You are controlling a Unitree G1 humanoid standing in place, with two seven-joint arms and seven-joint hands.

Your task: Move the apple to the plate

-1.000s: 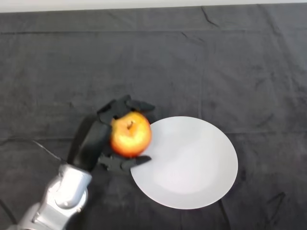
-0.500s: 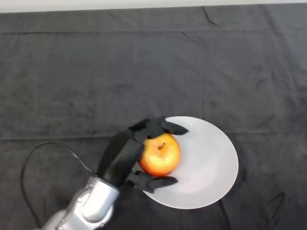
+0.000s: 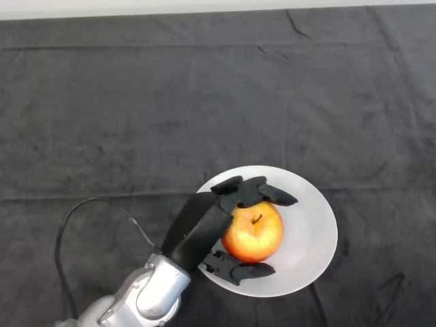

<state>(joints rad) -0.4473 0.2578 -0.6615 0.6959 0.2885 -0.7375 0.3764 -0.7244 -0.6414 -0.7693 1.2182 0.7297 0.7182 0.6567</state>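
Head view: from the near left the silver-grey arm reaches in, its left hand (image 3: 204, 231) with fingers (image 3: 262, 193) and thumb curled round the apple (image 3: 253, 231). The apple is over the middle of the white plate (image 3: 310, 231) on the dark-clothed table (image 3: 136, 102).

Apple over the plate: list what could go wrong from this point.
1. The left hand is curled round the apple; opening unevenly could nudge the round fruit so it rolls across the white plate, perhaps off it.
2. The thumb lies over the plate's near rim, so withdrawing low might catch and shift the plate.
3. Whether the apple touches the plate cannot be told; releasing high may make it bounce.
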